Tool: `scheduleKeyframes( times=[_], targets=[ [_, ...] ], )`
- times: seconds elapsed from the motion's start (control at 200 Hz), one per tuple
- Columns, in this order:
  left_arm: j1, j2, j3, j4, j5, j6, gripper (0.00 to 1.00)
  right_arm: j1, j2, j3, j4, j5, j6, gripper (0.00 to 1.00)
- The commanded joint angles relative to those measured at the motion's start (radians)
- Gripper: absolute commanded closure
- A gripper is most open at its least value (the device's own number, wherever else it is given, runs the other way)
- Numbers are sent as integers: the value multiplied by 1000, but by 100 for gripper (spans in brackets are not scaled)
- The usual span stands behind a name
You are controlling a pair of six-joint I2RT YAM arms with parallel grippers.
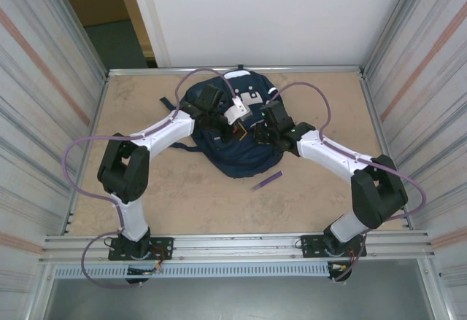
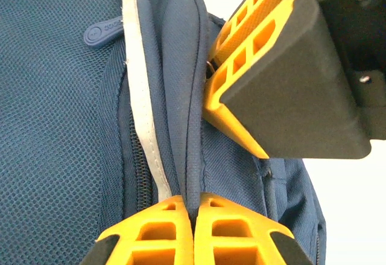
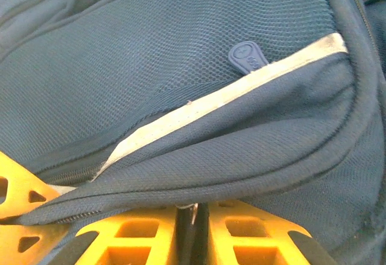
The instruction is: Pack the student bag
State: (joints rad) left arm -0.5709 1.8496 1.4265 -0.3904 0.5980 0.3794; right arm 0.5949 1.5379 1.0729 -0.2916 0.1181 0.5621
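Two grippers met on a navy student bag (image 1: 232, 156), which lay on the table (image 1: 182, 200) toward twelve o'clock. The left gripper (image 2: 194, 217) was clamped together on a fold of its fabric. The right gripper (image 3: 192, 212) was pinched nearly closed on the zip edge. A purple pen (image 1: 267, 181) lay outside at the bag's five o'clock — packing looked barely begun, the zip seemingly unopened.
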Motion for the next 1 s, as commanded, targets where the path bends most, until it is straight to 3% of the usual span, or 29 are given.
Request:
scheduleKeyframes(
  times=[0.0,0.336,0.506,0.621,0.742,0.877,0.997],
  targets=[
    [-19,-85,15,44,143,2,100,-52,-38,-31,-49,45,8,84],
    [-19,-63,27,36,115,-9,100,-114,-54,-14,17,-384,-52,95],
    [-18,-50,39,55,94,-41,100,-125,-22,2,26,-646,25,94],
    [-19,-41,37,82,95,-61,100,-105,1,-37,134,-798,134,90],
    [-20,-30,36,110,103,-81,100,-71,10,-82,226,-818,203,87],
    [-18,-26,32,137,118,-101,100,-40,31,-101,249,-739,198,85],
    [-17,-42,13,139,105,-74,100,-43,-9,-124,227,-629,159,76]
  ],
)
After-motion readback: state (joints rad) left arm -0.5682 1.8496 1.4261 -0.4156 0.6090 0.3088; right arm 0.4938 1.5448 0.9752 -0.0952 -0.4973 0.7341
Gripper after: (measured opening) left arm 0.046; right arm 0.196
